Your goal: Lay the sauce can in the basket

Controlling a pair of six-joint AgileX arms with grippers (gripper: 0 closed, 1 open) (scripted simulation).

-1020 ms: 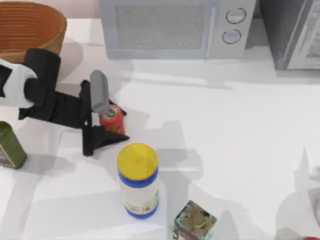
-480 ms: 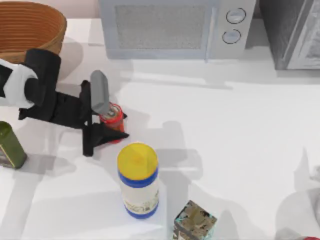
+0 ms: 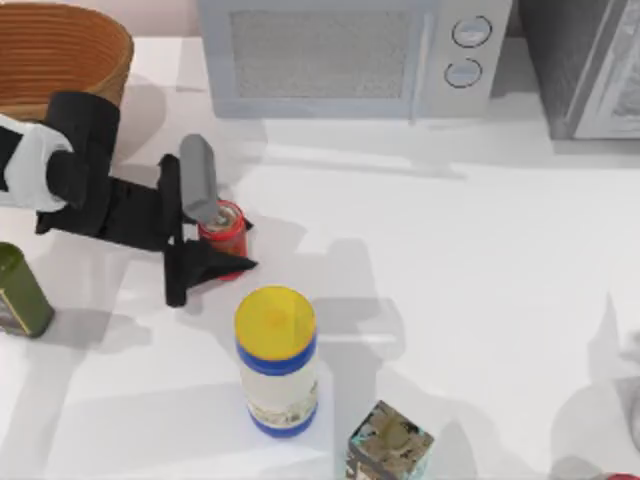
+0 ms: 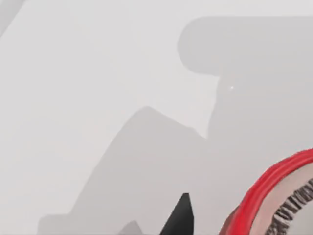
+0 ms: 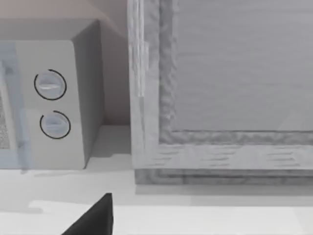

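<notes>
At the table's left side, seen from above, the basket (image 3: 60, 55) sits in the far corner, its ribbed orange-brown inside cut by the frame edge. A dark green bottle (image 3: 20, 292) stands near the left edge, nearer the camera. The left arm reaches rightward from there; the left gripper (image 3: 222, 238) has its jaws closed on the sauce can (image 3: 225, 232), one black finger on each side of the red body, the silver top facing up. The can is well apart from the basket. In the left wrist view the can's red rim (image 4: 274, 188) appears beside a black fingertip (image 4: 180, 219). Just nearer the camera stands a white bottle with a yellow cap (image 3: 276, 360), then a small patterned box (image 3: 390, 443). A microwave (image 3: 350, 55) lines the far edge. Whether the right gripper's jaws are open cannot be told.
</notes>
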